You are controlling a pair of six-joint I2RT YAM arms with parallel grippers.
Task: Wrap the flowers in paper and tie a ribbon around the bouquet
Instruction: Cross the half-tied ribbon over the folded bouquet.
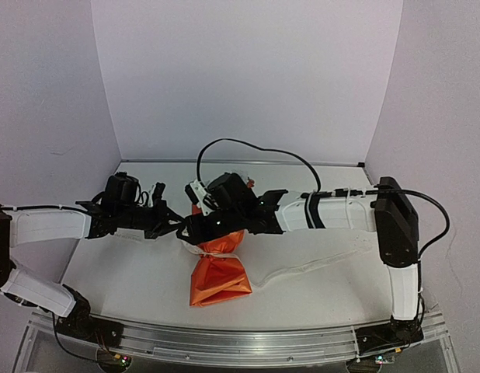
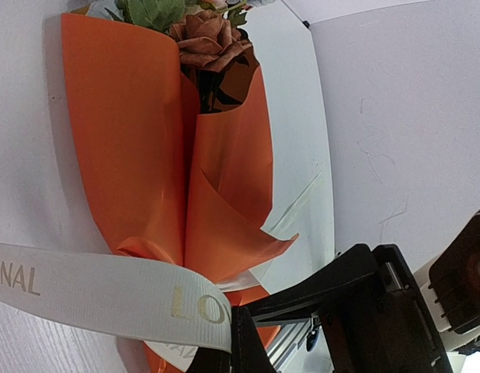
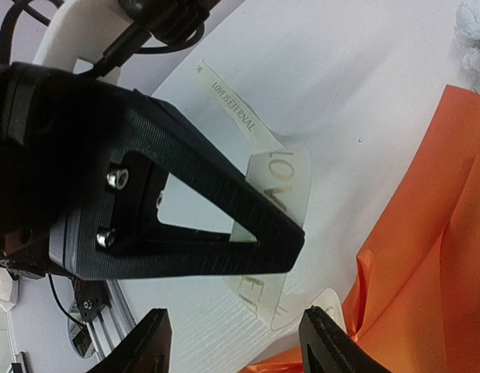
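Left tool pinches the ribbon at the bouquet's waist; right tool stands wide, empty. Ribbon looks light, limp, slippery: take its flat free end.

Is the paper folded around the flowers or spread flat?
Folded: the paper forms an orange cone around the flowers, pinched where the ribbon crosses it.
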